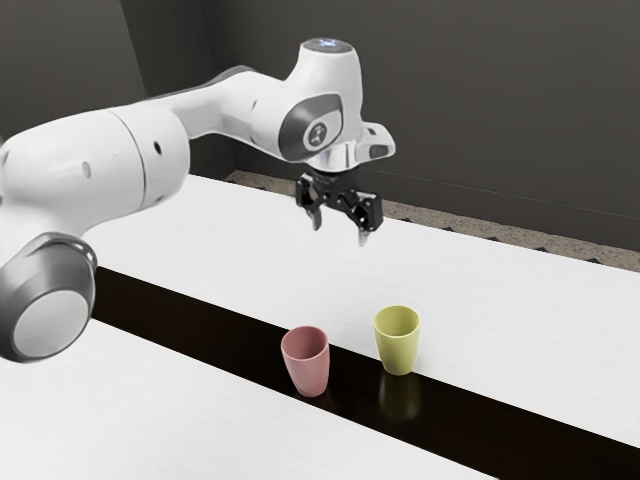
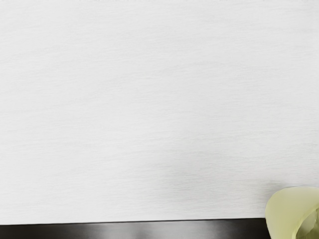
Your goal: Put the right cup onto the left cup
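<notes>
The black claw (image 1: 340, 228) is hanging high over the white table (image 1: 250, 220), under the end of the white arm (image 1: 230, 105). It is standing in a released state: its two fingers (image 1: 316, 218) are pointing downward, and they are keeping a wide gap between them. The claw is hanging empty, and both fingertips are staying in the free air, well above the table and well apart from the two cups.

The pink cup (image 1: 307, 365) is standing upright on the dark strip (image 1: 200, 320), which is running along the table. It is the cup which is standing toward the exterior view's left. The yellow cup (image 1: 398, 345) is standing toward the exterior view's right, also upright, with its base near the edge of the same strip. The two cups are standing near each other, but they are not touching. Their mouths are facing upward, and the strip is giving back a soft yellow shine beside the yellow cup.

In the wrist view, the yellow cup is appearing partly, cut by the corner, with the strip running next to it and the white table surface spreading broadly. Behind the table, a grey wall (image 1: 450, 100) is rising.
</notes>
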`<state>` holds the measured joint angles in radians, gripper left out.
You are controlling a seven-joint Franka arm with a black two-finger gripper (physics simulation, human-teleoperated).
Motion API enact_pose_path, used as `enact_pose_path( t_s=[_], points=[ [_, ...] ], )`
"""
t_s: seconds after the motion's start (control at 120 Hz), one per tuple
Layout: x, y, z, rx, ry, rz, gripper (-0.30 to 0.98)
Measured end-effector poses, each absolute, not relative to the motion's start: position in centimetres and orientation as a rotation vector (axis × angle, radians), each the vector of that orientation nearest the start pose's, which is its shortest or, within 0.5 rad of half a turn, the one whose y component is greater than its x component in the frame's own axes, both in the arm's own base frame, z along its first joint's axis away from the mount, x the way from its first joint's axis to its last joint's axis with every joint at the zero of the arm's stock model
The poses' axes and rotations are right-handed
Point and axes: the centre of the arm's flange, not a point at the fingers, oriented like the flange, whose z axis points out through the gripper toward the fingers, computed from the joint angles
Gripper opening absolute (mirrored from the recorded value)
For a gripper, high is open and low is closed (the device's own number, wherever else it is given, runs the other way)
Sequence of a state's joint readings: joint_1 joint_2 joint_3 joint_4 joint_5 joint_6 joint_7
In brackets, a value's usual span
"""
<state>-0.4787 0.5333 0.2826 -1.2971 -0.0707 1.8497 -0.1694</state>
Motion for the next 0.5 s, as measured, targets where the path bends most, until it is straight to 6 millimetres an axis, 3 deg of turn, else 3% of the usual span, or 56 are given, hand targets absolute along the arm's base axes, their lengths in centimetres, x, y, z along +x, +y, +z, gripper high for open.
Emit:
enact_pose_path(
  t_s=[0.3, 0.5],
  points=[
    [67.1, -25.8, 42.2, -3.183, 0.13, -0.131, 0.67],
    [67.0, -28.2, 39.3, -3.209, 0.136, -0.127, 0.67]
  ],
)
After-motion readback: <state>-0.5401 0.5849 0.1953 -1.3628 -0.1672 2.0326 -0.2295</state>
